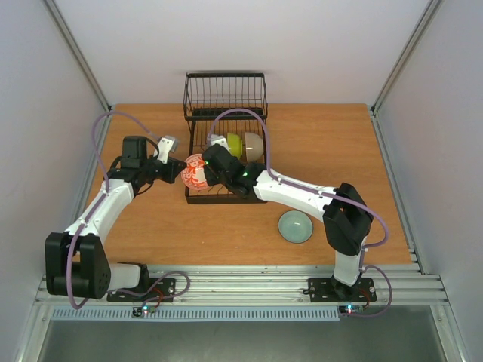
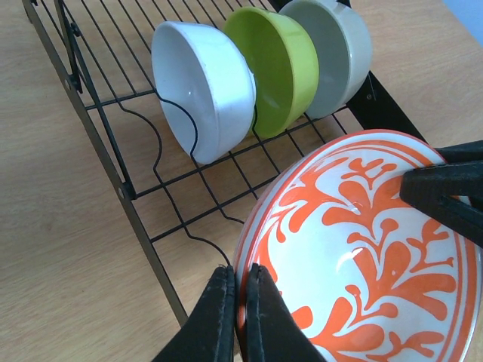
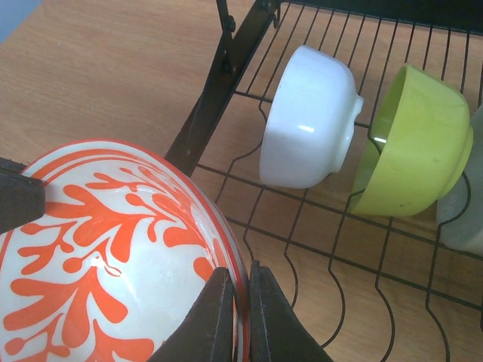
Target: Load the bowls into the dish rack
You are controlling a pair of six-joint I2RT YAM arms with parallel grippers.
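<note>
**Left end effector** [image 2: 240,271]: closed on the near rim of the red-patterned bowl [image 2: 362,249], with one finger inside the wall and one outside.

**Right end effector** [image 3: 238,273]: closed in the same manner on the opposite rim of the same bowl. Each wrist view showed the other arm's dark finger at the far side of the rim.

**Held item:** The red-patterned bowl was carried between the two arms. It was tipped towards its edge at the near left corner of the dish rack [image 2: 98,136]. Whether it touched the wires could not be determined.

**Handling assessment:** The bowl appeared to be glazed ceramic. It was judged rigid, brittle and smooth enough to slip. It was probably fairly heavy for so narrow a pinch. The rim was judged the only practical place to take hold, with the wall clamped between the pads. A knock against the prongs or a drop onto the wire would risk chipping it.

**Rack contents:** Three bowls stood on edge in successive prong slots.
- The white bowl [image 2: 204,83] was nearest the held bowl.
- The yellow-green bowl [image 2: 279,68] came next.
- The cream bowl [image 2: 332,53] stood beyond it.

The slots nearer than the white bowl were vacant.

**Outstanding item:** The pale teal bowl [image 1: 295,226] sat upright on the bench [image 1: 339,143]. It was well apart from the rack, beside the right arm.
</note>
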